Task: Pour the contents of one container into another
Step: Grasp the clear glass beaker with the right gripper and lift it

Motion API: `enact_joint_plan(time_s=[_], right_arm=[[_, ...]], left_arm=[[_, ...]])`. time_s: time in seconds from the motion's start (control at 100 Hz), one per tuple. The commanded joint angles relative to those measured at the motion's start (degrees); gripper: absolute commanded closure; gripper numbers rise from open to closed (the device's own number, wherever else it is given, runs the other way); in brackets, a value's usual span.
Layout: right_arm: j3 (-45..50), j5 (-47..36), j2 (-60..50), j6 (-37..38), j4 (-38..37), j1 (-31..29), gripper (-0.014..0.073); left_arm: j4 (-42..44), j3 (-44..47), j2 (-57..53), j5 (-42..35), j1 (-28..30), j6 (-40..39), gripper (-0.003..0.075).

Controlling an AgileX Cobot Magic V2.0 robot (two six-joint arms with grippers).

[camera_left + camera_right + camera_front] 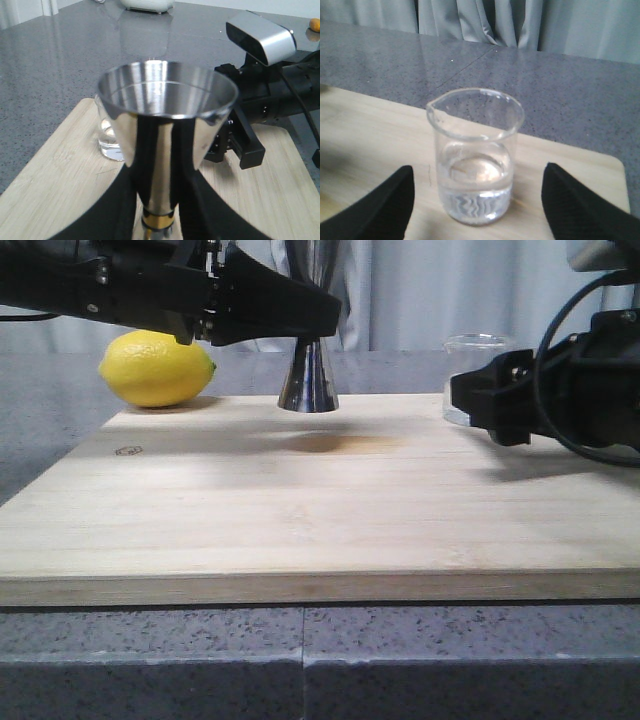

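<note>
A pale wooden board (300,510) with fine straight grain lies on a speckled grey stone counter (300,660). Held above the board near its far edge is the jigger (308,375), polished steel shaped as two cones joined by a thin gold band, its flared upper cup mirror-bright in the left wrist view. The left end effector (300,310) reaches in level from the left at the jigger's waist, its black fingers (100,210) closed against the narrow neck either side of the gold band. At the board's far right corner stands the beaker (475,155), clear thin glass with a rolled rim and small spout, holding a little clear liquid. The right end effector (477,200) is level on its near side, spread wide, its textured black fingers (380,205) flanking the glass without touching. A dimpled yellow lemon (157,368) rests by the board's far left corner.
</note>
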Motion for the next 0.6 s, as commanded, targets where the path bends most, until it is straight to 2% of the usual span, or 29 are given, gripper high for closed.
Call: enact_joint_plan(time_s=[0.0, 0.46, 0.59], right_arm=[[-2.9, -4.3, -0.8, 0.2, -0.8, 0.2, 0.0099], [-8.6, -2.8, 3.6, 0.2, -1.3, 0.2, 0.0102], [-8.6, -3.1, 3.6, 0.2, -1.3, 0.2, 0.0131]], left_arm=[[-4.6, -1.6, -3.2, 6.3, -0.5, 0.1, 0.0739], [-4.4, -1.6, -3.2, 6.3, -0.5, 0.1, 0.0739], [-4.4, -1.6, -3.2, 6.3, -0.5, 0.1, 0.0739]])
